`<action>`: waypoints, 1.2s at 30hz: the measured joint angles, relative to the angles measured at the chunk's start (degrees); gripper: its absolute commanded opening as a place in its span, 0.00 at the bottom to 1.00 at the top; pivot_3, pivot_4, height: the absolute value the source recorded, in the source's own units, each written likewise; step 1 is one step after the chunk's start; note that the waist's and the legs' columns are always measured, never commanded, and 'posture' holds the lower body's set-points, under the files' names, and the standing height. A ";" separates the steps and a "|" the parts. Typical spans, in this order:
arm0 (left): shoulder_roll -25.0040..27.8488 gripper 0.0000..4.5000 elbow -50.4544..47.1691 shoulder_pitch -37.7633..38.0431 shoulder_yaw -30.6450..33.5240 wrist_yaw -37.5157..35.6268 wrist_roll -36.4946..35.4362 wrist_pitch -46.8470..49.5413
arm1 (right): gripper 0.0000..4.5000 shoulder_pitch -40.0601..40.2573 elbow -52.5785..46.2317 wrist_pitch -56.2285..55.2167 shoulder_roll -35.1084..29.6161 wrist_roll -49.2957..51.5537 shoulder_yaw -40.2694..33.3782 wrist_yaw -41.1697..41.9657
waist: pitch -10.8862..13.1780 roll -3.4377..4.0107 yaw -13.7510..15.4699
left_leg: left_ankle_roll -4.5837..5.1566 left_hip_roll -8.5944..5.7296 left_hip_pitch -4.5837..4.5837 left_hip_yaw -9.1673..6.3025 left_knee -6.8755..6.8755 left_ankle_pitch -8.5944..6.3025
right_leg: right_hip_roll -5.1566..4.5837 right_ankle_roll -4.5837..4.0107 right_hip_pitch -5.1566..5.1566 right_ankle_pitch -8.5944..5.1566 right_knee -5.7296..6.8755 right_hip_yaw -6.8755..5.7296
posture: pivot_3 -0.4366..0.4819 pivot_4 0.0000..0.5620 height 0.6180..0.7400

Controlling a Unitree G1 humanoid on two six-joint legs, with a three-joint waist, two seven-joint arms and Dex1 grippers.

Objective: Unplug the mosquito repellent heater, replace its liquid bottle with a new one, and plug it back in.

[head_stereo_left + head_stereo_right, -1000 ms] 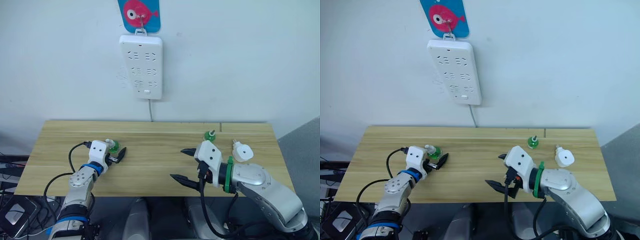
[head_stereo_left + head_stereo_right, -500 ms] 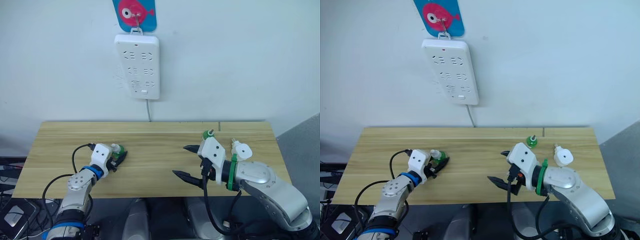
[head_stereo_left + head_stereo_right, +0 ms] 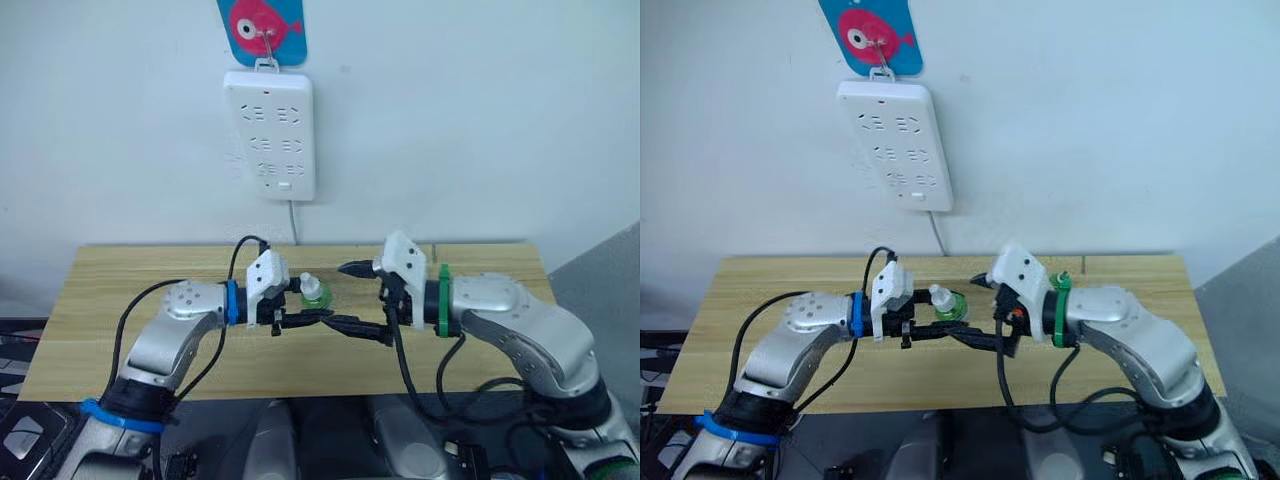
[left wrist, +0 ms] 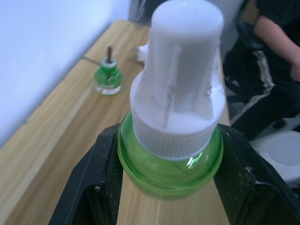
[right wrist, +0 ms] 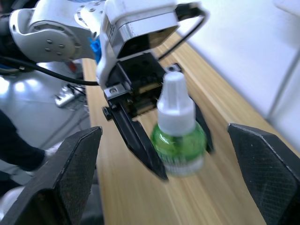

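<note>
At frame centre your left hand grips the upright bottle, cap up, directly facing your spread, empty right hand just right of it.

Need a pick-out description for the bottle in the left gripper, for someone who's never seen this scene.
Over the middle of the wooden table, below the wall power strip, the two arms meet. The left gripper grips a small green bottle with a tall white cap. The other green bottle stands capless on the table, its wick bare.
</note>
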 measured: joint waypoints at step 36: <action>0.93 0.92 -2.61 -1.11 2.71 -3.79 -6.11 6.12 | 0.25 -1.52 7.73 -10.20 4.13 -2.61 3.42 2.52 | -5.27 0.05 -0.32 | 0.06 -0.13 0.10 -0.29 0.32 0.01 | -0.18 -0.03 0.31 0.00 0.23 -0.45 | 0.30 0.14 0.76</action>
